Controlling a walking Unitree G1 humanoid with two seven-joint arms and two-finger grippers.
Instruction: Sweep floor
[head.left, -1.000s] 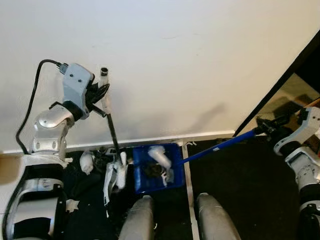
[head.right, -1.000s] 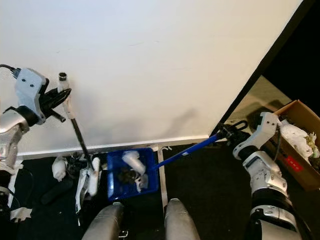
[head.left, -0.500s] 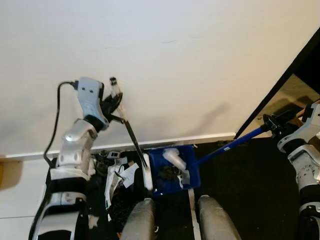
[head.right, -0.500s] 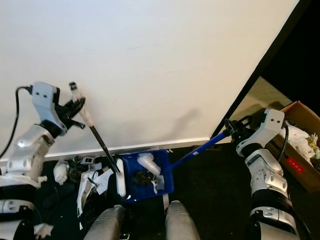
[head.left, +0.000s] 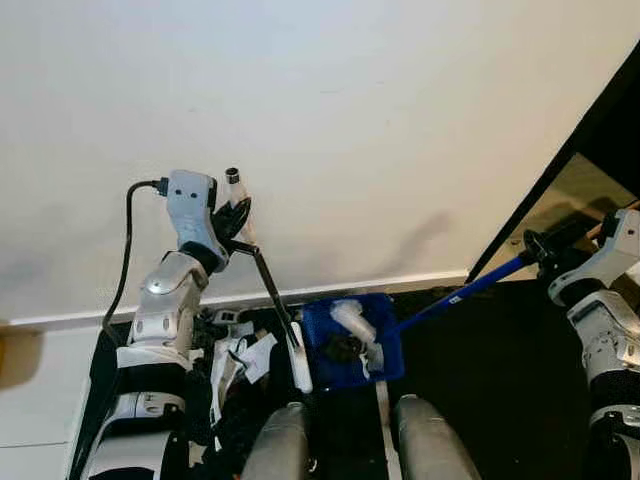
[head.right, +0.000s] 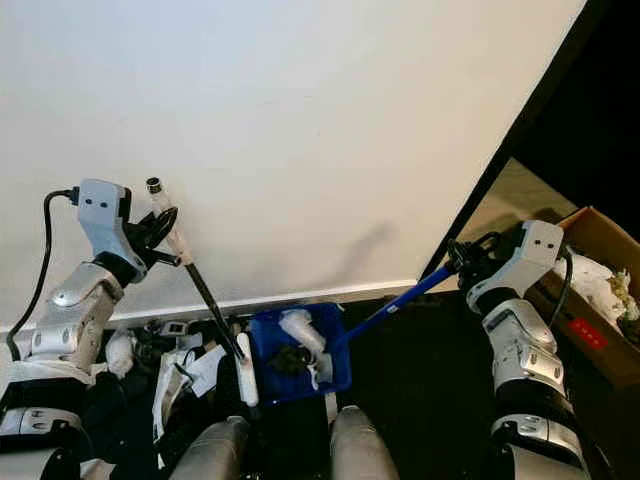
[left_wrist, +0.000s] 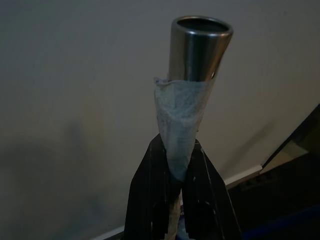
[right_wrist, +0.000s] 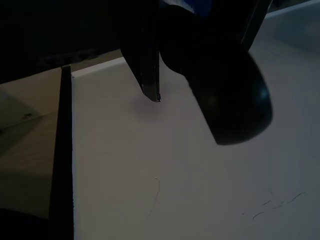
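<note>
A blue dustpan lies on the dark floor by the white wall, just ahead of my feet, with white scraps and dark debris inside. Its long blue handle slants up to my right gripper, which is shut on the handle's black end. My left gripper is shut on the taped metal top of the broom handle. The black broom shaft slants down to a white brush head at the dustpan's left edge.
Crumpled white paper and dark litter lie on the floor left of the dustpan. A white baseboard runs along the wall. An open cardboard box with rubbish stands at the far right. My two legs stand just behind the dustpan.
The left arm has swung the broom toward the dustpan, bringing the brush head from the litter pile to the pan's left edge. The camera shifted slightly. The right gripper keeps hold of the dustpan handle.
</note>
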